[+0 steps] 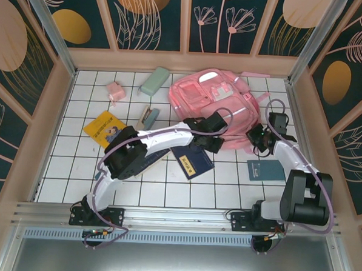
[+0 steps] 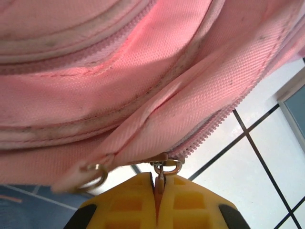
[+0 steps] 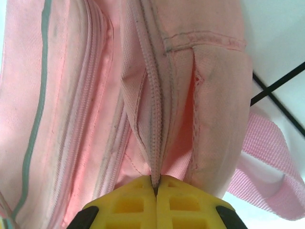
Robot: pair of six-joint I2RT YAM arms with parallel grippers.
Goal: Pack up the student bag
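Pink backpack [image 1: 210, 100] gripped at its near edge by both arms on a white-tiled table [image 1: 160, 183].
The bag is laid flat toward the table's far side, right of centre. A metal zipper pull [image 2: 161, 171] is pinched between the left gripper's [image 2: 156, 180] closed yellow jaws. A zipper seam [image 3: 153, 143] is clamped by the right gripper [image 3: 156, 185], jaws pressed together.
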